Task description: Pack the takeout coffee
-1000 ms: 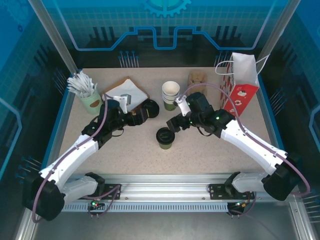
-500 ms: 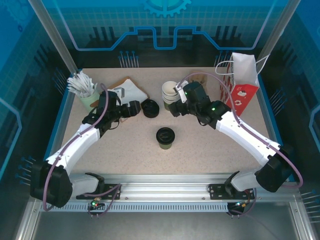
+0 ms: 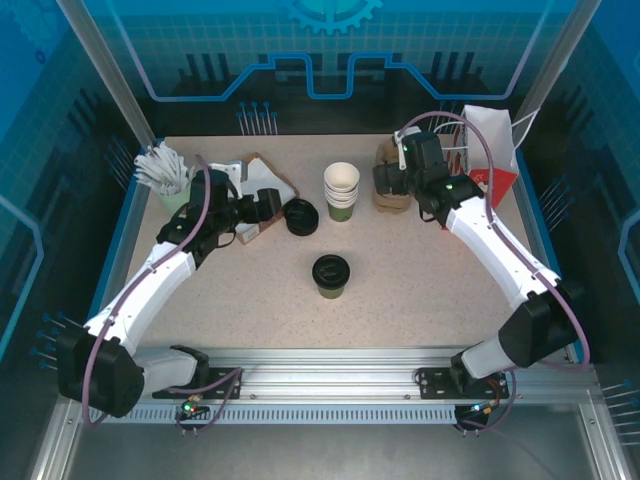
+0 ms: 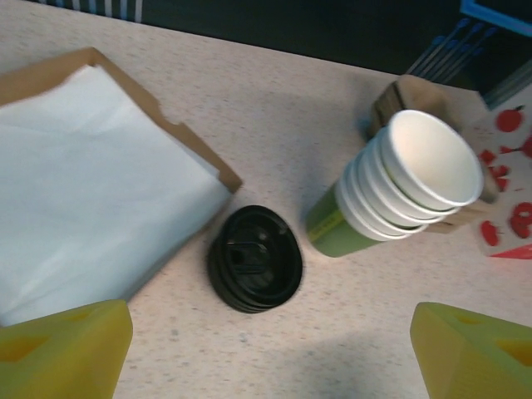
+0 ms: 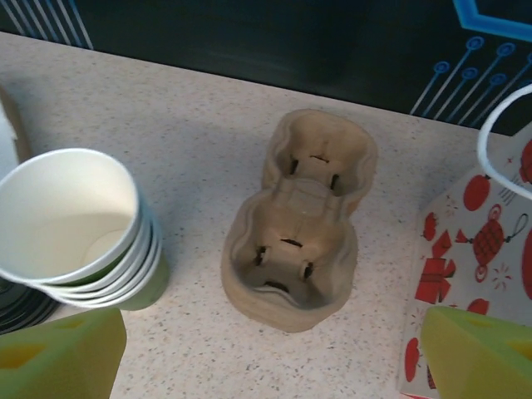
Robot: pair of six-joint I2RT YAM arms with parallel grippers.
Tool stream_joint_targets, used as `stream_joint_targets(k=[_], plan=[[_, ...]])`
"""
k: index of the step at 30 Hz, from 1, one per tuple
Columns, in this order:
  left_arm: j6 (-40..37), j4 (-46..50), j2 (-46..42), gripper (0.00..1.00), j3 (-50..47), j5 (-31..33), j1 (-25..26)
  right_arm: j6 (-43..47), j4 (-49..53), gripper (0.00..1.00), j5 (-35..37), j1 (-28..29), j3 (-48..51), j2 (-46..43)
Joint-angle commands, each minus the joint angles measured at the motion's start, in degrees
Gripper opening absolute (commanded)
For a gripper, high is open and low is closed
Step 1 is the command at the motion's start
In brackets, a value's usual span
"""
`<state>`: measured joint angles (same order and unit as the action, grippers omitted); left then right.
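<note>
The white left arm (image 3: 150, 288) reaches up from the near edge and bends in toward the middle. Its black left gripper (image 3: 268, 205) has yellow fingers (image 4: 62, 349) spread wide, with nothing between them. The white right arm (image 3: 500, 250) stretches far back. Its black right gripper (image 3: 383, 182) has yellow fingers (image 5: 58, 353) spread wide too, holding nothing.

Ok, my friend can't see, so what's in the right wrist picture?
A brown cardboard cup carrier with two empty pockets lies on the speckled table, just ahead of the open right pincer. A stack of cups sits to its left, a red-and-white gift bag to its right.
</note>
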<state>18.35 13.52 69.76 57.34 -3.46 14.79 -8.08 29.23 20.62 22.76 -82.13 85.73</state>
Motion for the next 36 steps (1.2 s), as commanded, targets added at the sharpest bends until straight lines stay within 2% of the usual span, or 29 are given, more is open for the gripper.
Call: stream_joint_targets(k=[1, 6, 12, 16, 20, 26, 36], plan=[[4.8, -2.2, 1.0, 0.87, 1.6, -8.0, -0.2, -0.3, 6.4, 0.91, 1.0, -1.4, -4.9, 4.1], [7.4, -5.0, 1.3, 0.86, 0.9, -10.3, 3.0, -1.3, 15.9, 0.87, 1.4, -4.7, -16.0, 11.8], [5.0, -3.0, 2.3, 0.85, 2.4, -8.9, 6.9, 7.1, 18.6, 0.84, 2.8, -4.9, -20.5, 8.4], [4.6, -3.2, 3.1, 0.85, 2.2, -9.2, 7.3, 8.2, 20.7, 0.81, -5.4, -5.7, -22.1, 9.2], [4.0, -2.7, 3.6, 0.85, 2.7, -9.0, 7.4, 3.6, 21.5, 0.73, -9.0, -4.9, -25.3, 16.0], [3.7, -2.0, 3.5, 0.85, 2.9, -8.6, 7.6, -1.0, 24.2, 0.62, -8.2, -6.4, -35.5, 28.1], [2.8, -0.9, 3.2, 0.84, 2.8, -8.0, 7.7, -5.0, 26.3, 0.55, -8.8, -8.6, -45.0, 41.3]])
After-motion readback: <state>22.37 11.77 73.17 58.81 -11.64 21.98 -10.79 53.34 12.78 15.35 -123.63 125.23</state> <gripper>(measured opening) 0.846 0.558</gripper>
